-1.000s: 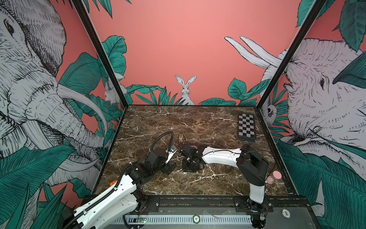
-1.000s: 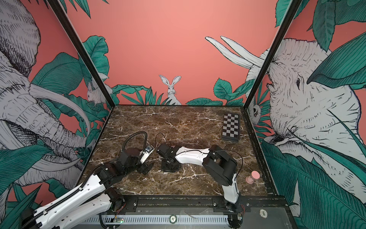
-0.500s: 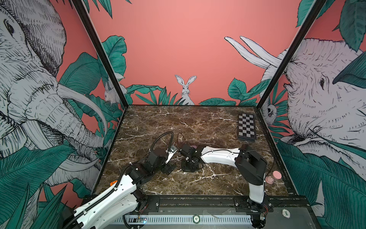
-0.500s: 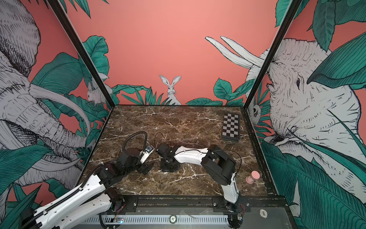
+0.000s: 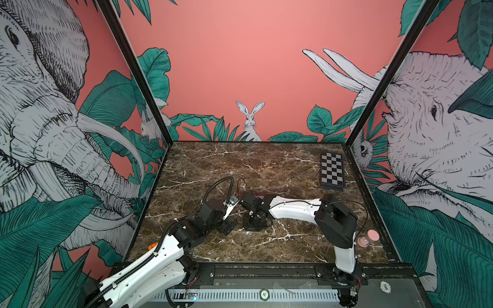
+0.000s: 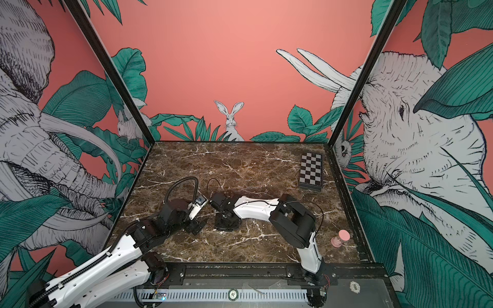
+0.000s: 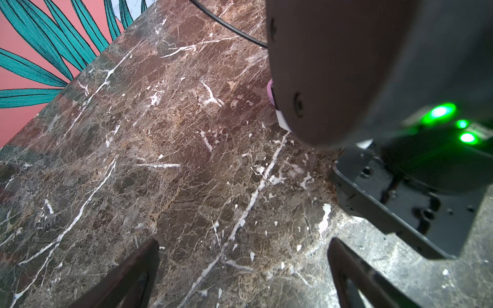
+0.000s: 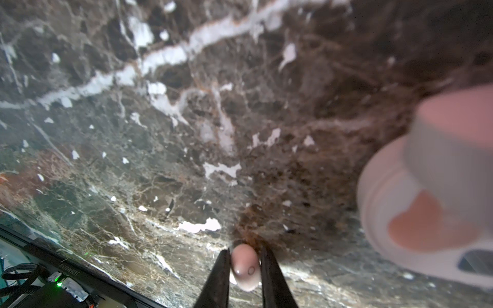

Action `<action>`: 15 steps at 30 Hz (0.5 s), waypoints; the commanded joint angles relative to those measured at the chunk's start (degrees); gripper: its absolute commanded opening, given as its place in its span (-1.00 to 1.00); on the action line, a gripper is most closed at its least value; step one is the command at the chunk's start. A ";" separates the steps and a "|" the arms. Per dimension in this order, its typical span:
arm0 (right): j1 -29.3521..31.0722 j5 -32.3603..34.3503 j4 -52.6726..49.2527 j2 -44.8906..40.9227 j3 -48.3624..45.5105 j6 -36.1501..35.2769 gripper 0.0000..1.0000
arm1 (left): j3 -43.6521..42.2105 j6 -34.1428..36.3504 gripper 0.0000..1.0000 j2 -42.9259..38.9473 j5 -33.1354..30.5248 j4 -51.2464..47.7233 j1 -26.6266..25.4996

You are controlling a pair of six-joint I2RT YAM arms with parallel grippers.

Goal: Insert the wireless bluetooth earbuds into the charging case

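Right now the peach earbud (image 8: 245, 266) lies on the marble desk (image 8: 186, 133) squarely between the two dark fingers (image 8: 217, 277) of the right gripper (image 8: 245, 269). Its long axis runs along the fingers, not across them, so they bear on its narrow sides. They stand close against it on both sides, with barely a gap if any; I read this as a pinch just forming, though whether the bud is firmly held I cannot tell. It does not look lifted off the stone.

Outward from the bud, the open charging case (image 8: 432, 202) sits near, off to one side of the right gripper, blurred but with a peach shape showing in its pale tray and its lid standing up behind. In my judgement the coming move turns on that offset: the bud must be raised and carried sideways over the tray, then turned to match an empty pocket.

In both top views the right gripper (image 5: 254, 222) points down at the desk near the middle, and the left gripper (image 5: 226, 226) waits just beside it. The left gripper (image 7: 240, 280) is spread wide over bare stone, holding nothing. The right arm is plainly the nearer one.

A pink hourglass (image 5: 368, 238) stands by the desk's right edge, well apart.
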 commanded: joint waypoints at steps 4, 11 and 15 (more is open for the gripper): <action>0.53 2.17 -2.74 3.30 2.12 -1.28 -0.57 | 1.13 0.33 0.98 -0.47 0.37 0.44 0.24; 0.64 3.78 -3.33 3.49 2.91 -1.91 -0.57 | 1.24 0.33 0.98 -0.48 0.37 0.44 0.31; 0.64 3.80 -3.15 3.22 2.74 -2.01 -0.57 | 1.16 0.33 0.98 -0.48 0.32 0.44 0.30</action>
